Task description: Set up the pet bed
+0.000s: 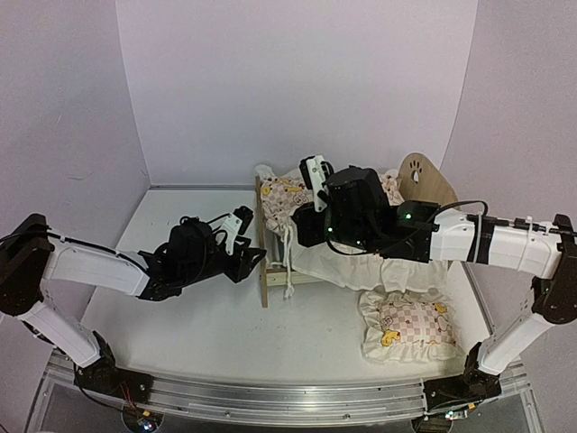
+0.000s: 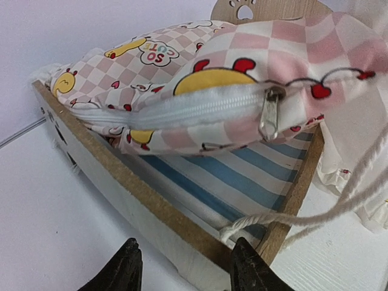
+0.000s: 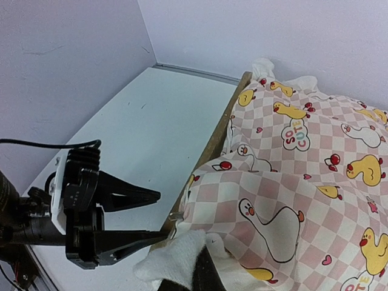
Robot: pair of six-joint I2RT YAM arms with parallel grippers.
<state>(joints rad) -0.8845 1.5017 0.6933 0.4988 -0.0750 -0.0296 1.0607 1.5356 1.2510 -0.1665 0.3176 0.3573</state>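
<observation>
One pet bed (image 1: 424,176) of light wood; one frilled quilt (image 1: 281,200) in a duck print, with one zip (image 2: 200,109) and one metal pull (image 2: 270,115); one matching frilled pillow (image 1: 410,323); one white table (image 1: 180,307); two robot arms, the left arm (image 1: 90,266) and the right arm (image 1: 487,242); two grippers, the left gripper (image 2: 187,267) with two black fingers (image 2: 128,267) showing, and the right gripper (image 3: 197,270); white cord (image 2: 339,206), strand count unclear; one paw-print cutout (image 2: 245,11) seen whole on the headboard.
</observation>
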